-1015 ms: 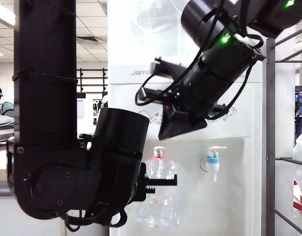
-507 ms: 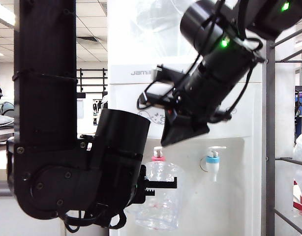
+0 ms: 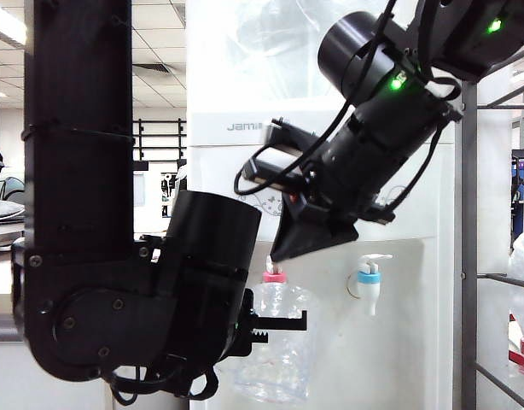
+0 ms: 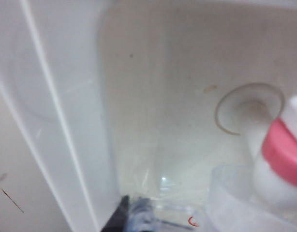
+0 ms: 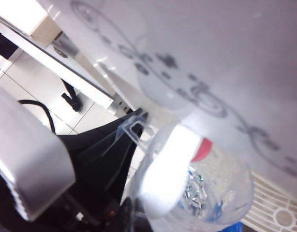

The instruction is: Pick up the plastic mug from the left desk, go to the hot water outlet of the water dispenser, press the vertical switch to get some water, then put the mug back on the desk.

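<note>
We hold the plastic mug (image 3: 275, 342) in our left gripper (image 3: 279, 323), whose jaws are clamped shut on it at the handle side, so the mug hangs just beyond the fingertips with its open mouth directly beneath the hot water outlet (image 3: 274, 272) of the water dispenser (image 3: 398, 342). In the left wrist view the red collar of that outlet (image 4: 284, 154) sits right above the clear rim of the mug (image 4: 226, 193), so the cup looks well placed to catch the stream.

Our right gripper (image 3: 283, 249) is closed and empty, its tip poised at the top of the vertical switch (image 3: 272, 262). In the right wrist view the mug (image 5: 211, 193) and the red collar (image 5: 201, 150) lie close below that closed tip.

To press well, we judge that we should bring the closed tip squarely onto the upright lever and push gently, keep the left arm steady so the mug stays under the spout, and release early, since a thin clear mug held at one side could tip as it fills.
</note>
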You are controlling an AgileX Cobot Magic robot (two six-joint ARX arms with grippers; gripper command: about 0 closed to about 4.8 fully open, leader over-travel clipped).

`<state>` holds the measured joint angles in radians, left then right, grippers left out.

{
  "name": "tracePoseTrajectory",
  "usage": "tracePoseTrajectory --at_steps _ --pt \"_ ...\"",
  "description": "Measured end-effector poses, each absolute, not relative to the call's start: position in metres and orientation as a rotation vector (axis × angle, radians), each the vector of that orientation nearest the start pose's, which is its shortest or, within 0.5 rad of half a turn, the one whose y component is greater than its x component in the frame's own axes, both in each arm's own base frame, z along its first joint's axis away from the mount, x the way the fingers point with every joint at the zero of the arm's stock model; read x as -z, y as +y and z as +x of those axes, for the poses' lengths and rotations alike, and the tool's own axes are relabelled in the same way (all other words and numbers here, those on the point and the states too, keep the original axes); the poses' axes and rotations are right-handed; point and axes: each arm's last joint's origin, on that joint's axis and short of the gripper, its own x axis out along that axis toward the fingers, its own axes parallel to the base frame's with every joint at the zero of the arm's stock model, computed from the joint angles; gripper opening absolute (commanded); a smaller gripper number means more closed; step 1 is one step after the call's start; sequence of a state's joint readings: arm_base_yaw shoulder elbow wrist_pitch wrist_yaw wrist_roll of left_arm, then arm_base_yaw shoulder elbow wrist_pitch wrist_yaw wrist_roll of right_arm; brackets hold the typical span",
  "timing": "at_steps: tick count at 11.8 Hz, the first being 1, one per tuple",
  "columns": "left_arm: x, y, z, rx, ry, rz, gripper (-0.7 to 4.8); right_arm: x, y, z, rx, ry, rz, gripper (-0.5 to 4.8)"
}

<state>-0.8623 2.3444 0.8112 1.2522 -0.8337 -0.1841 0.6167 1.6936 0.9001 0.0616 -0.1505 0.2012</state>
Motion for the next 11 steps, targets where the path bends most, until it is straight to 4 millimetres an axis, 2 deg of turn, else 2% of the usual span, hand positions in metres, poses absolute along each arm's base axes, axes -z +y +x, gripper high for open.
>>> tracePoseTrajectory --at_steps 2,11 --pt "-0.0256 -0.2575 0.2488 0.012 0.187 0.027 -0.05 -0.1634 0.1998 0.2742 -0.652 0.816 0.006 -0.02" --pt "-0.0256 -0.2575 0.2488 0.012 0.187 0.027 -0.05 -0.1645 0.1979 0.2748 -0.685 0.841 0.017 -0.02"
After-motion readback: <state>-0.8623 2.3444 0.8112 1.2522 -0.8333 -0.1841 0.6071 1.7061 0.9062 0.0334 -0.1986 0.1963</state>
